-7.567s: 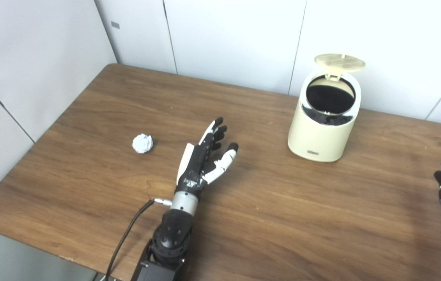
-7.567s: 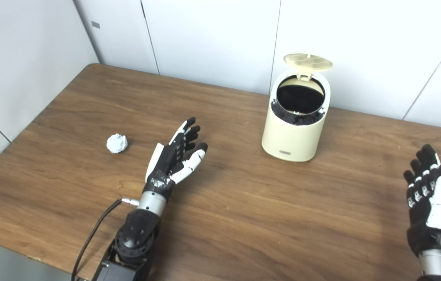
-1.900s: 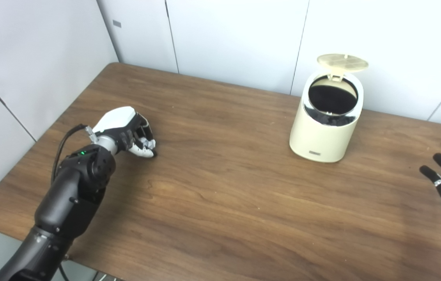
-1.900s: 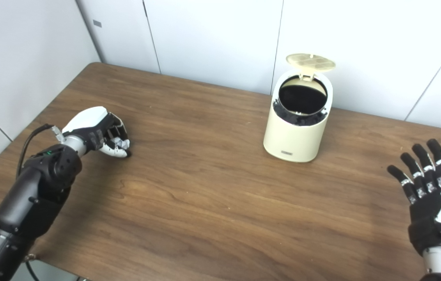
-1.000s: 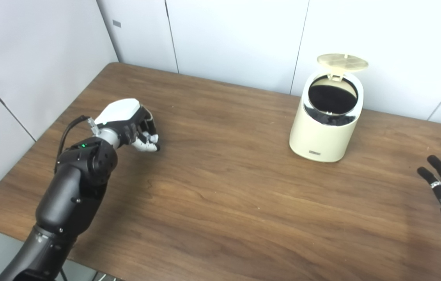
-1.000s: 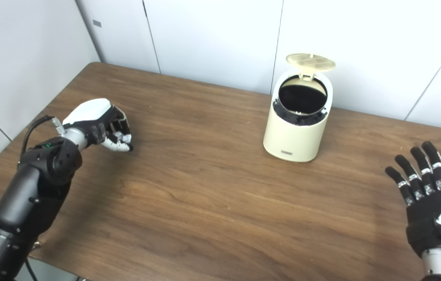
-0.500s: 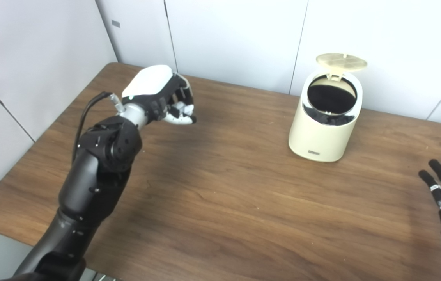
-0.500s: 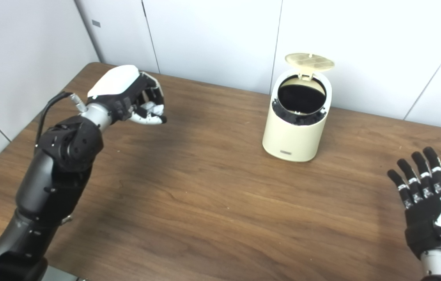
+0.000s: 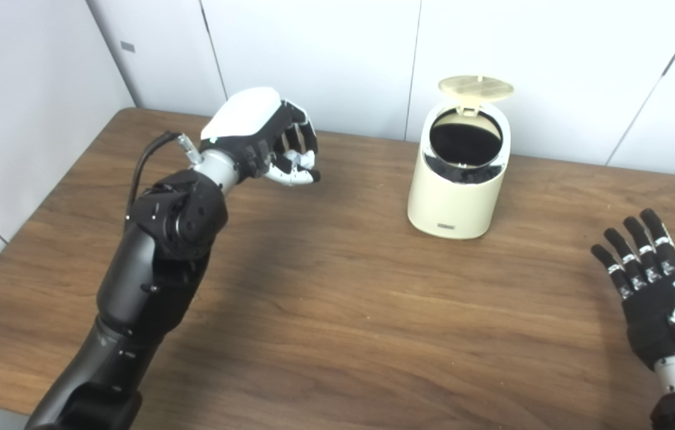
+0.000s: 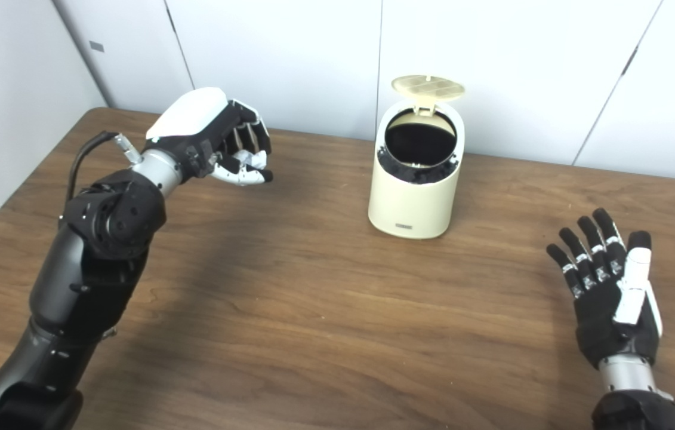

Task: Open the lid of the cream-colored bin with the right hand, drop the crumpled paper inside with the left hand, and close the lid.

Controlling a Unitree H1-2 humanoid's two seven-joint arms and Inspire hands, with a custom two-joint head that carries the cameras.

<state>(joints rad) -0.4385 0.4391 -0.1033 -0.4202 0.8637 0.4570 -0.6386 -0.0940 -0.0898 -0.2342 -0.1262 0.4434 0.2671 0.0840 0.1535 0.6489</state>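
Fingers [image 9: 297, 138] of the black-and-white left hand [image 9: 265, 143] are curled tightly inward toward the palm, with the thumb folded across beneath them; a small patch of white shows inside the curl, consistent with the crumpled white paper ball [image 9: 290, 159], though most of it is hidden by the fingers. This hand is raised above the brown wood-grain table [image 9: 337, 310], over its far left portion, well apart from the bin. The rounded cream-colored plastic bin [image 9: 456, 191] stands upright near the table's far edge, close to the white panelled wall [image 9: 325, 54]. Its round cream lid [image 9: 475, 86] is tipped up on the rear hinge, exposing a dark interior. At the near right, the black right hand [image 10: 612, 292] hovers low over the table, palm facing the camera, fingers spread and extended, holding nothing, well apart from the bin.
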